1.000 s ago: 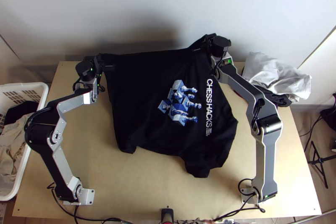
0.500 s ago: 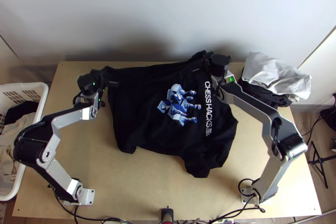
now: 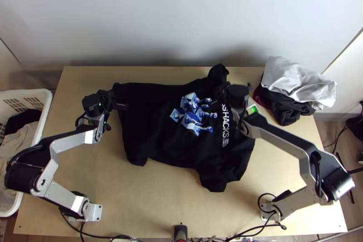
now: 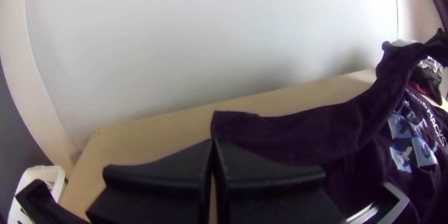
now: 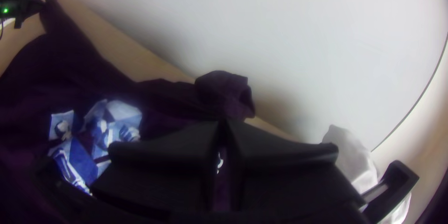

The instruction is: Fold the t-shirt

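T-shirt of black cloth (image 3: pixel 154 128) with a blue-and-white chess-piece print (image 3: pixel 193 115) is laid over the middle of the light wooden table (image 3: pixel 136 201). With twelve o'clock set at the wall, its lower edge is spread with uneven flaps at five and eight o'clock; its far edge is slung between the two grippers, raised toward the right one.

If the far edge is drawn toward six o'clock as it hangs, a crooked fold could be produced, since slack is left between the grips. A loose bunched flap (image 3: pixel 218 73) at one o'clock, past the right grip, could be trapped underneath. Either grip could be lost too, as only a small pinch seems to be taken.

At ten o'clock the black left gripper (image 4: pixel 213 142) is closed, its tips pressed together on a corner of the cloth. Between one and two o'clock the black right gripper (image 5: pixel 224 123) is likewise closed on bunched cloth.

Farther out, a heap of light grey fabric (image 3: pixel 295 78) is placed toward two o'clock, and a white plastic basket (image 3: pixel 34 93) at nine.
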